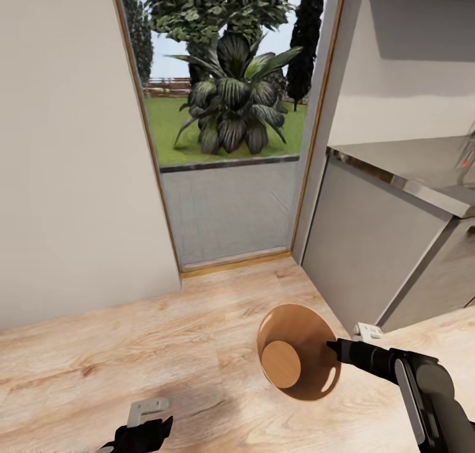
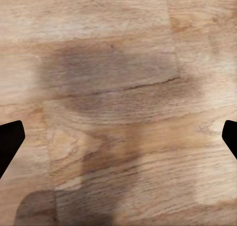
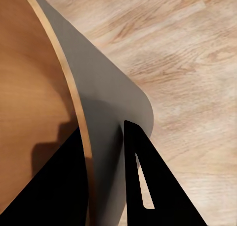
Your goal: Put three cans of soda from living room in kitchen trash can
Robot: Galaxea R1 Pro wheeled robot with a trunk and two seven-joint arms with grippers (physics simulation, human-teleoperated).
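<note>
Nearest to me, the left gripper [image 1: 142, 433] sits low over the wood floor [image 1: 132, 360], cut off by the bottom edge of the head view. In the left wrist view its two fingertips [image 2: 10, 142] show only as dark corners at opposite sides, spread wide with nothing but floor between them; a grey shadow lies on the boards beneath.

Next out, on the right, the right gripper [image 1: 335, 348] is at the rim of the trash can [image 1: 310, 367]. The right wrist view shows one finger [image 3: 145, 181] outside the grey wall and the other inside against the brown lining, so the fingers are pinching the can's wall. The can tilts toward me, its mouth and round bottom plainly visible, nothing inside it. I cannot tell whether it rests on the floor or is lifted off it.

Open floor runs left of the can to the pale wall [image 1: 72, 142]. Just right of it stands the grey cabinet [image 1: 369, 255], its corner near the rim, so room on that side is tight. The counter [image 1: 409, 166] is cut off at the right edge; small red marks there are too blurred to read.

Farthest, the glass door [image 1: 227, 195] with its wood frame faces a paved strip, lawn and a large leafy plant [image 1: 231, 103].
</note>
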